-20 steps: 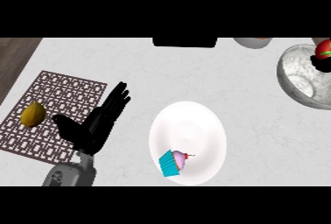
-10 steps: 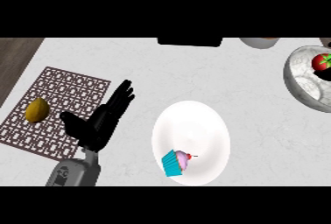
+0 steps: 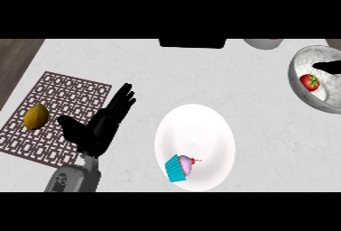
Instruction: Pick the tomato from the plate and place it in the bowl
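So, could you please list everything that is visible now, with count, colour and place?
tomato: one, red, inside the bowl at the right edge
bowl: one, grey and white, upper right, partly cut off by the edge
plate: one, white, lower centre of the counter
cupcake: one, teal wrapper with pink top, on the near part of the plate
lemon: one, yellow, on the mat at the left
mat: one, brown lattice pattern, left side
dark object: one, black, top centre, cut off
grey object: one, top right, cut off
left hand: one, black, open, over the mat's right edge
right hand: only dark fingers show, over the bowl
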`<state>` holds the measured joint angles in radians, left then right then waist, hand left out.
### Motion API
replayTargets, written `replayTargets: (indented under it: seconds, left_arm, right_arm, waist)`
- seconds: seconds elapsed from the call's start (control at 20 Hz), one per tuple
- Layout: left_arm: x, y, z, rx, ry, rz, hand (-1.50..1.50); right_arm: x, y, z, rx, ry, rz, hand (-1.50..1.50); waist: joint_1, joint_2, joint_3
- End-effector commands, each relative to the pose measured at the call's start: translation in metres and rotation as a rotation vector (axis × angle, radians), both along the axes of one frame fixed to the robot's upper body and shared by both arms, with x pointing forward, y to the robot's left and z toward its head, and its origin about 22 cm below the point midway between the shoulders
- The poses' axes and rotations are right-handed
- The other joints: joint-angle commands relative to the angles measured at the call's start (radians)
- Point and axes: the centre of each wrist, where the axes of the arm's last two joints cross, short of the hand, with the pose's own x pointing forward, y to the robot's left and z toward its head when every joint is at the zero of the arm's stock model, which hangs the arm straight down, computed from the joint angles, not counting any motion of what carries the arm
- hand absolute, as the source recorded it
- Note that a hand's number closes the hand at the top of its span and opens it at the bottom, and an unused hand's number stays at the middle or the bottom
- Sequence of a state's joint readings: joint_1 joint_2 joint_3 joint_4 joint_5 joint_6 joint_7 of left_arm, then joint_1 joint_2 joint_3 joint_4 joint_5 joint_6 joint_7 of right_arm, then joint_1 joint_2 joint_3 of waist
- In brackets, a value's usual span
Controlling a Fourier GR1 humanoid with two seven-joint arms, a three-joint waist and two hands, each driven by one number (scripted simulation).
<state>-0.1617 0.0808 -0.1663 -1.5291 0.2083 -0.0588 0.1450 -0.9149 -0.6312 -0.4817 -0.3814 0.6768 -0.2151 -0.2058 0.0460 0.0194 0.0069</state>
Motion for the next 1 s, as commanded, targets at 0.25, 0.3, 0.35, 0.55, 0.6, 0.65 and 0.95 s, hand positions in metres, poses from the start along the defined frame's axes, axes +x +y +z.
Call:
replayTargets:
  seconds: [0.25,0.3,0.35,0.55,0.6,0.65,0.95]
  left_arm:
    - [-0.012,0.016,-0.006,0.006,0.042,0.060,0.00]
    - [-0.010,0.013,-0.002,0.005,0.015,0.056,0.00]
    - [-0.014,0.014,-0.005,0.004,0.024,0.075,0.00]
    - [-0.022,0.033,-0.016,0.011,0.047,0.107,0.00]
    - [-0.021,0.024,-0.012,0.003,0.031,0.110,0.00]
    - [-0.019,0.046,-0.016,0.012,0.034,0.137,0.00]
    - [-0.018,0.049,-0.011,0.001,0.045,0.155,0.00]
  right_arm:
    - [-0.022,-0.027,-0.003,0.282,-0.456,0.181,-1.50]
    - [-0.029,-0.032,-0.010,0.302,-0.473,0.211,-1.50]
    - [-0.045,-0.045,-0.022,0.315,-0.507,0.207,-1.50]
    - [-0.078,-0.066,-0.035,0.395,-0.548,0.262,-1.50]
    - [-0.085,-0.065,-0.037,0.367,-0.564,0.282,-1.50]
    - [-0.096,-0.068,-0.044,0.362,-0.544,0.310,-1.50]
    - [-0.175,-0.080,-0.089,0.361,-0.552,0.362,1.50]
  waist:
    - [-0.057,-0.027,-0.006]
    - [-0.061,-0.027,-0.006]
    - [-0.071,-0.030,-0.006]
    - [-0.101,-0.041,-0.009]
    - [-0.105,-0.043,-0.010]
    - [-0.121,-0.046,-0.011]
    - [-0.163,-0.052,-0.013]
